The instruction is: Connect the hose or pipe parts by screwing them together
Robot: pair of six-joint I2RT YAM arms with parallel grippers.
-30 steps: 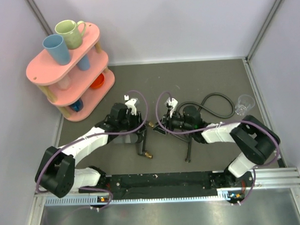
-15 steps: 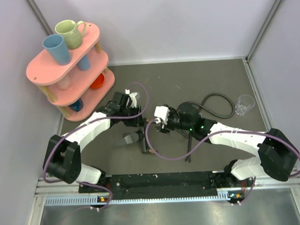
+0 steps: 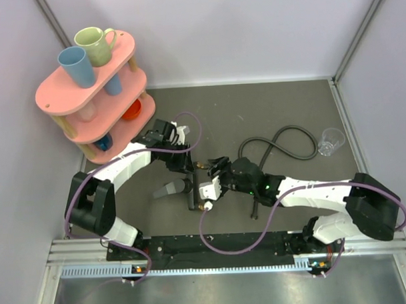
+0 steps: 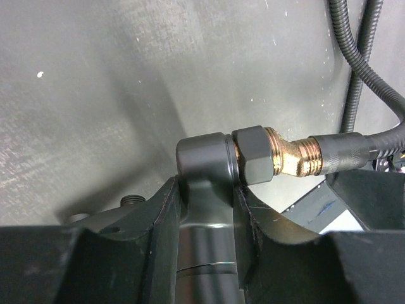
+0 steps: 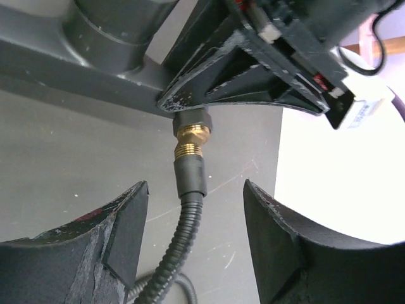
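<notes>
The fitting (image 4: 253,155) is clamped in the left gripper (image 4: 205,190) over the table (image 3: 275,109). The hose (image 5: 183,228) end is seated against its brass thread. The right gripper (image 5: 195,196) is spread open around the hose, not touching.

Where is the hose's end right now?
The hose end is mid-table in the top view, meeting the forked fitting clamped in the left hand. The right wrist view shows it between the fingers of the open right hand, untouched.

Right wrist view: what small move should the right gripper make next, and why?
Probably close the right gripper on the hose end below the brass nut, then twist: its jaws stand open either side of the hose, while the left gripper clamps the fitting.
</notes>
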